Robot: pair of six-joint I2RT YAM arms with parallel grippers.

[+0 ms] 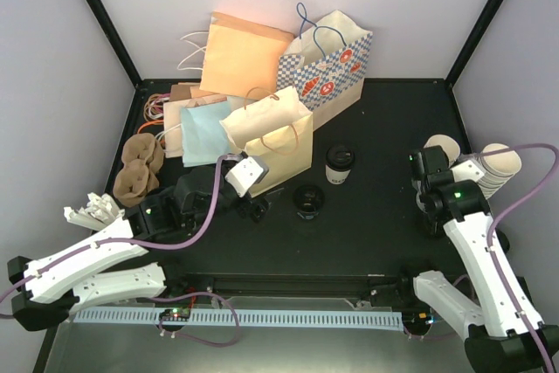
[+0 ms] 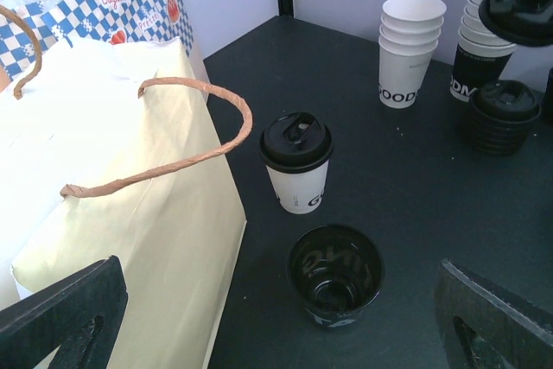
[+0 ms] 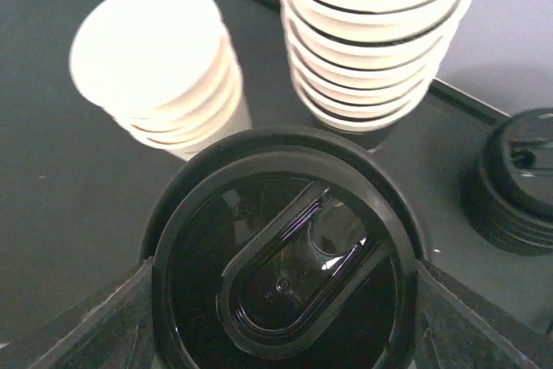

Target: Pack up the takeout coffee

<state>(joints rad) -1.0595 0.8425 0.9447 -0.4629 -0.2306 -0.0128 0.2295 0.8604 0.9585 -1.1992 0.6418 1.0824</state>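
Black matte tabletop (image 1: 384,128) is enclosed by pale grey walls (image 1: 419,6) joined at black corner posts (image 1: 101,15). The takeout coffee (image 1: 340,163) is stood upright near the centre of the top view, just right of a cream paper bag (image 1: 279,141) and above an open black cup (image 1: 308,199). The left gripper (image 2: 276,326) is released, its fingers spread wide beside the bag. The right gripper (image 3: 281,300) is clenched on a black lid (image 3: 285,257) at the right of the frame, near stacked cream cups (image 3: 155,66).

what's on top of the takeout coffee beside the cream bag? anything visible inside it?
A black round lid sits on the takeout coffee and covers its whole mouth. The lid hides whatever is inside the cup.
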